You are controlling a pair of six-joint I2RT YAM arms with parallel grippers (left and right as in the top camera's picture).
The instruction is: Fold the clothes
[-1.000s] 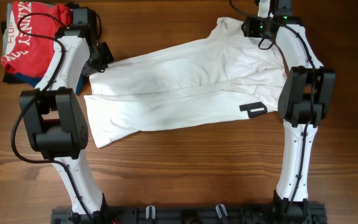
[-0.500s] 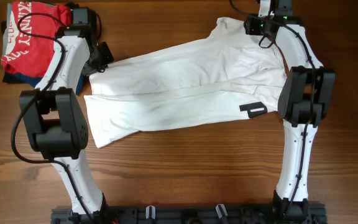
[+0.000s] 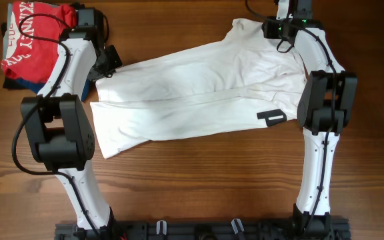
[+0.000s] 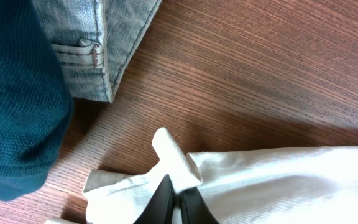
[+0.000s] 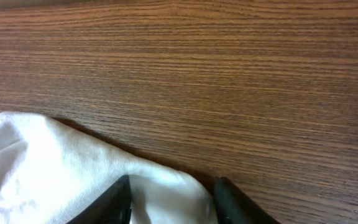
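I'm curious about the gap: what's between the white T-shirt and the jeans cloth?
Just bare wooden table. The left wrist view shows nothing lying between the white T-shirt and the denim garment.

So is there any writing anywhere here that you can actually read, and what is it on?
Red shirt: white block letters, sideways and partly folded under, too small to read.
Black label on the white shirt: no writing legible.
Jeans in the left wrist view: no text.
Nothing here can be quoted with confidence.
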